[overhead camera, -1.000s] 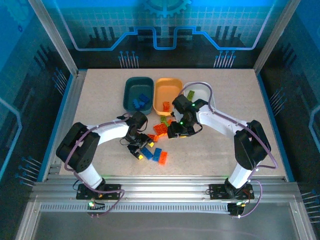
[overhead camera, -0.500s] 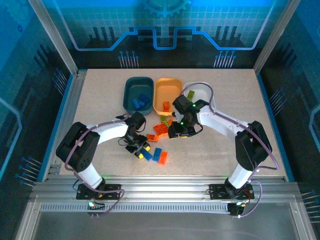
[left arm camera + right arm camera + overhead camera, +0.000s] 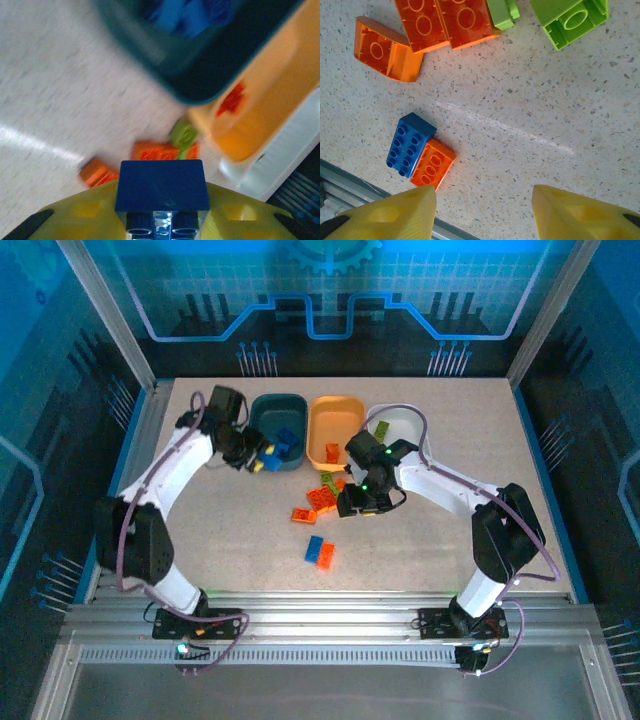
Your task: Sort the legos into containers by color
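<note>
While right fingers gape empty, left fingers pinch a blue lego crosswise, studs wristward.

high rear overview, close wrist views sharing legos

In the left wrist view the background is blurred. The dark teal tub is cut by the upper edge, and the blue legos in it are only a smear. The orange tub and the white tub run out at the right edge. The blue brick at lower centre hides part of the orange bricks behind it. In the right wrist view the upper edge cuts two orange plates and a lime green brick, and the lower edge cuts the yellow fingers. In the top view the right gripper is dark and too small to read.
</note>
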Robot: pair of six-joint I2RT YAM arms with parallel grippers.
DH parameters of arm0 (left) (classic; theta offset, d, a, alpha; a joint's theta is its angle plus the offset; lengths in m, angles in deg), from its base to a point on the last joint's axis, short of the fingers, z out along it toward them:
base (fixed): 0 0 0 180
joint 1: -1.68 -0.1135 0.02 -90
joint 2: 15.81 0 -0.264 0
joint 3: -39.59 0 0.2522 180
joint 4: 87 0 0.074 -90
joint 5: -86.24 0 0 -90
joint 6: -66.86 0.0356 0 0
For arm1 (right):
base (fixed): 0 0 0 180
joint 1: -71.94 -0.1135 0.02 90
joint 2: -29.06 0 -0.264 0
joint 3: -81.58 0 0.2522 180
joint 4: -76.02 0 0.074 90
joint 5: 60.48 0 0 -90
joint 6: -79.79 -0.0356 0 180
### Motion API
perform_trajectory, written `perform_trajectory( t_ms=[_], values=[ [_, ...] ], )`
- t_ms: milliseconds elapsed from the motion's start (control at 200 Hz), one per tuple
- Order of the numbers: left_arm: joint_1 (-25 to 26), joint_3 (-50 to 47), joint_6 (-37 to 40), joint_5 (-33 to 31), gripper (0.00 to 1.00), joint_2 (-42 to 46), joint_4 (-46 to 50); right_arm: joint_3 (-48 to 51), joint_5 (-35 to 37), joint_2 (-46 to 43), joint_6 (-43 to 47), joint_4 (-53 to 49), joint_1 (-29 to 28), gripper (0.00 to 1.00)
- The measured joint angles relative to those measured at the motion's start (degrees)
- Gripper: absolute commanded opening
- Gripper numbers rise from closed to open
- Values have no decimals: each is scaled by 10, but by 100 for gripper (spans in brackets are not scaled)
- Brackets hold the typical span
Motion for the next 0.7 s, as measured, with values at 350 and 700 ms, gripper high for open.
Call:
perform_trajectory(
  t_ms=[350,700],
  values=[
    [-8,292,56,-47,38,-279,50,-6,1,11,7,-17,-53,55],
    [-9,315,58,-50,58,-328,79,-54,7,75,34,-48,-121,59]
  ],
)
